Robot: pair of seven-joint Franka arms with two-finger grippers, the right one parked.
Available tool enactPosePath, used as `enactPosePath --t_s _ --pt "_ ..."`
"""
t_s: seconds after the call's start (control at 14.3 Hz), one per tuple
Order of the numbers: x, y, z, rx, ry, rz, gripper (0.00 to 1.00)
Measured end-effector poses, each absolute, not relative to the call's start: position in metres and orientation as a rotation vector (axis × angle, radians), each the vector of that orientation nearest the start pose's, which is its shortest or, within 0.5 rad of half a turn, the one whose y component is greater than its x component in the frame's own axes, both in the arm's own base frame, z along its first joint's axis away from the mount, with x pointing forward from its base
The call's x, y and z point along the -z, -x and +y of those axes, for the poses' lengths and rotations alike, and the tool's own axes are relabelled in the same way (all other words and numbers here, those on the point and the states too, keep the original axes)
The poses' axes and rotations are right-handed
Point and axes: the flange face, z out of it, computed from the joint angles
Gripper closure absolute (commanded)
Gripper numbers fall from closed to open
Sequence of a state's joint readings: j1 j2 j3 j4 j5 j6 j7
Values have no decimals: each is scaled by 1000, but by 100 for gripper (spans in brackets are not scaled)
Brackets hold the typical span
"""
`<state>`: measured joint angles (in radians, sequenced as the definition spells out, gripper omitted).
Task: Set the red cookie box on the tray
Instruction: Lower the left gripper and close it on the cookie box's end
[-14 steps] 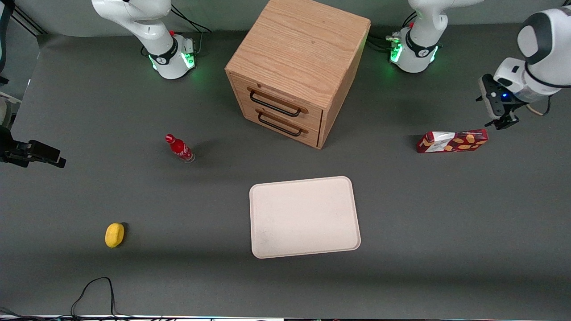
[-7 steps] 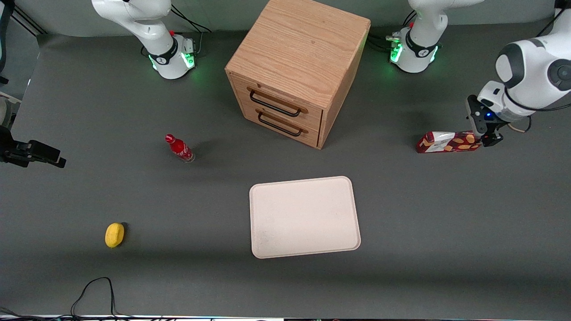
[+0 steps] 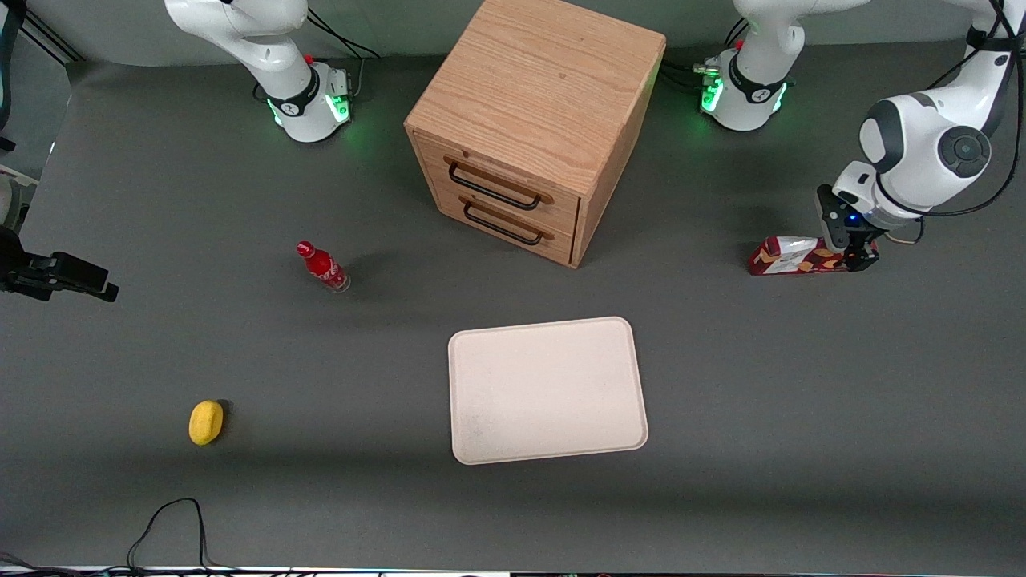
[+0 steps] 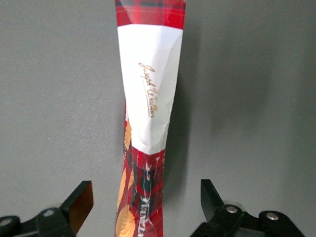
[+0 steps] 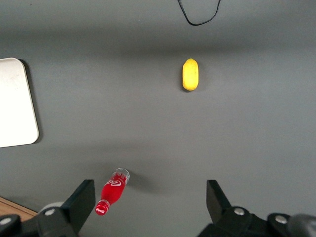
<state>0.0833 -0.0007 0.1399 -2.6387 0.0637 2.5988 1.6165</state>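
Observation:
The red cookie box [image 3: 789,256] lies on its long edge on the grey table toward the working arm's end, farther from the front camera than the tray. In the left wrist view the red cookie box [image 4: 148,98] shows its white patch and cookie print. My left gripper [image 3: 851,252] is low over the box's end that lies away from the white patch. The gripper [image 4: 146,207] is open, with one finger [image 4: 79,202] on each side of the box and a gap to each. The cream-white tray [image 3: 547,390] lies empty near the table's middle, also seen in the right wrist view [image 5: 15,103].
A wooden two-drawer cabinet [image 3: 533,120] stands at the back middle. A small red bottle [image 3: 322,267] stands toward the parked arm's end. A yellow lemon-like object [image 3: 206,422] lies nearer the front camera. A black cable [image 3: 168,525] loops at the front edge.
My left gripper has come down and moved over the box's end, from beside and above it to straddling it.

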Motion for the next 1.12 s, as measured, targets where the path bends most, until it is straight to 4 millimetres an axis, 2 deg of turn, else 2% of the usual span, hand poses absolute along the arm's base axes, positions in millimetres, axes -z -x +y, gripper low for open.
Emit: enactPosePath --t_s 0.28,0.35,0.42,0.49,1.12 --pt "-223 -409 91 -68 2353 2083 7" --pt "-220 -408 91 -68 2353 2083 20" --pt "-219 -408 91 -72 2354 2085 67" --pt "-219 -408 91 -72 2353 2086 100" --pt "-220 -409 90 -56 2357 2075 100"
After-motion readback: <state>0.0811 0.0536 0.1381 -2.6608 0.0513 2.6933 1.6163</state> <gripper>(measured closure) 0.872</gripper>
